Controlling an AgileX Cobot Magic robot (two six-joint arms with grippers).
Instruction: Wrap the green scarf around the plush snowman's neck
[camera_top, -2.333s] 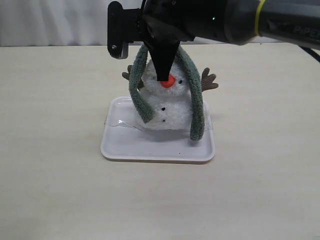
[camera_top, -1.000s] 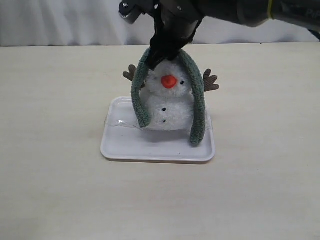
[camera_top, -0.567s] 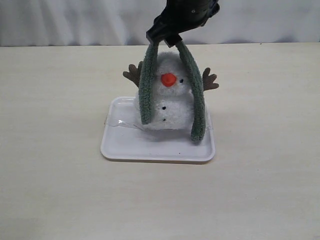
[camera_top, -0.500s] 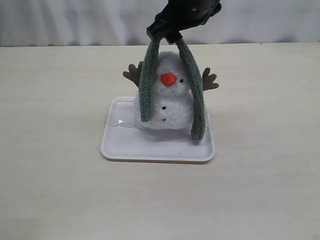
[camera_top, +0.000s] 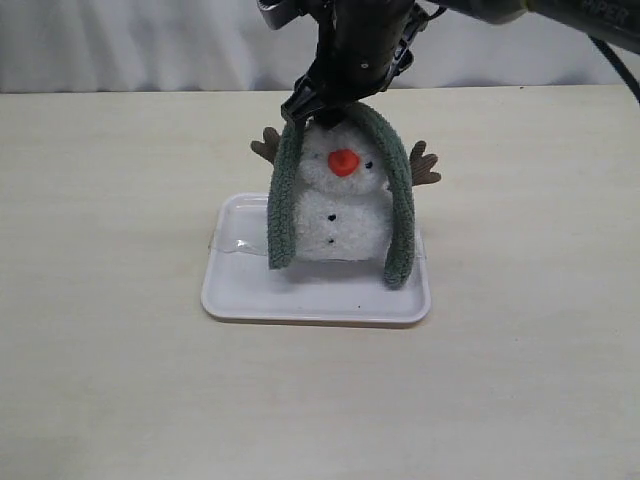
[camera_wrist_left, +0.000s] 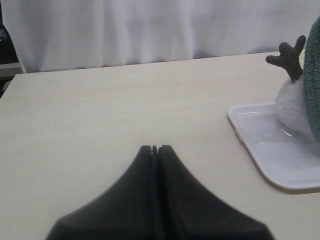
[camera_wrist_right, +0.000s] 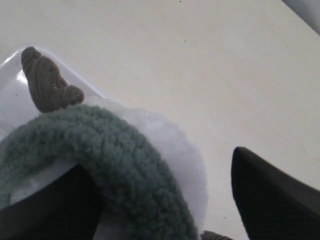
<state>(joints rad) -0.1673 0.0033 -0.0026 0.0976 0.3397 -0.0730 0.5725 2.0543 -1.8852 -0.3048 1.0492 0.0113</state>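
- Two grippers, only one at work. The left gripper (camera_wrist_left: 154, 148) sits low over the bare table (camera_wrist_left: 90, 95), well left of the tray. Its fingers are pressed together with nothing between them. Judged parked, out of the way.
- White tray (camera_top: 300, 300) carries the plush snowman (camera_top: 340, 225), upright and facing the exterior camera. The tray is probably there to fix its spot.
- Green scarf (camera_top: 283, 200) is a fuzzy grey-green strip draped over the top of the snowman like an arch, not round the neck. The left end hangs over the body's left edge down to the tray. The right end hangs beside the body's right side, its tip a bit lower on the tray.
- Snowman's neck (camera_top: 345, 192): the crease is bare in front, with no scarf on it. The orange nose (camera_top: 344, 161) and black buttons (camera_top: 328, 216) show between the two hanging ends. The brown twig arms (camera_top: 424, 165) stick out outside the scarf.
- Right gripper (camera_top: 330, 100) is directly over the snowman at the scarf's top bend. In the wrist view its fingers (camera_wrist_right: 270, 195) stand wide apart with the scarf lying between them, unpinched and let go. Whether one finger touches the fabric, cannot tell.
- Judgement: drape done, wrap not. The arch has to come down to the neck and the ends have to cross.
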